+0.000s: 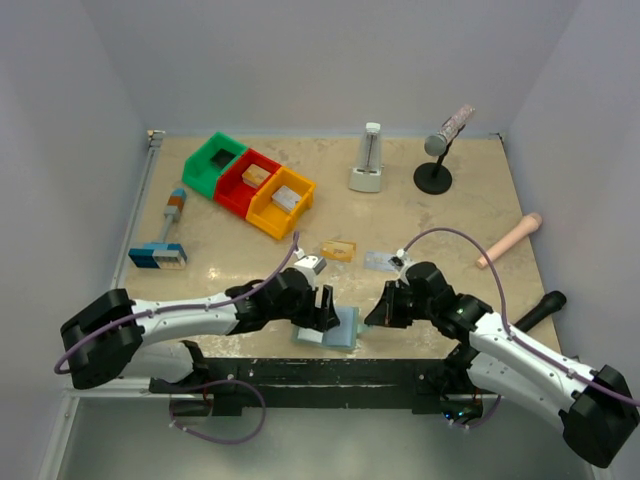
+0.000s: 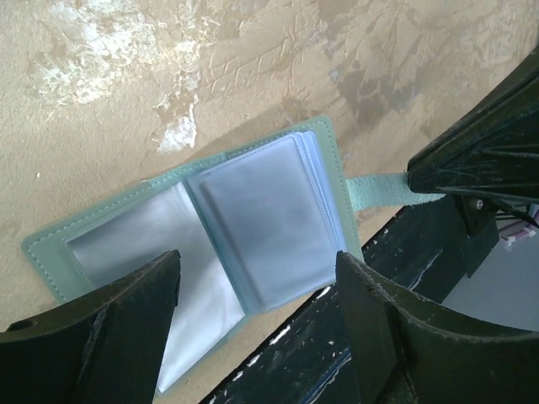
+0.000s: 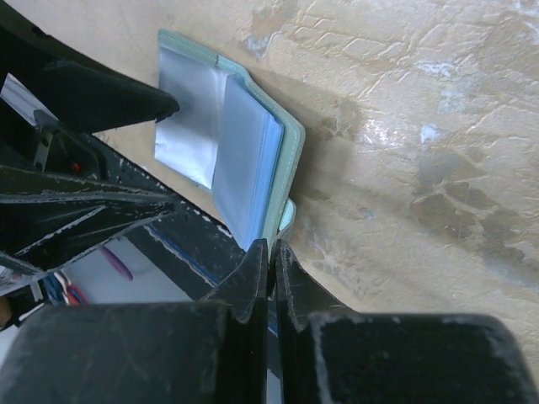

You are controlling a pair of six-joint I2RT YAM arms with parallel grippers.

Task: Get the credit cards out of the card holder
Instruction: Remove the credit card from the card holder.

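- Near table edge, between the two arms: one card holder [image 2: 261, 219], light teal, lying open with its clear sleeves up and its near side along the black rail [image 2: 337, 337].
- left gripper [image 2: 257, 257]: fingers spread wide, one over each side of the open panels.
- right gripper [image 3: 271, 248]: fingers pressed together, pinching the holder's side tab [image 2: 375, 189].
- Cards, counted two: orange-gold credit card [image 1: 338, 250] and pale blue-grey credit card [image 1: 382, 262], flat on the table just beyond the holder, apart from each other.
- Bins, counted three, touching in a row at far left: green bin [image 1: 198, 180], red bin [image 1: 232, 200], yellow bin [image 1: 262, 218].
- Open room: bare tabletop [image 1: 400, 215] between bins and cards, running right to one pink rod [image 1: 510, 240] near the right edge.
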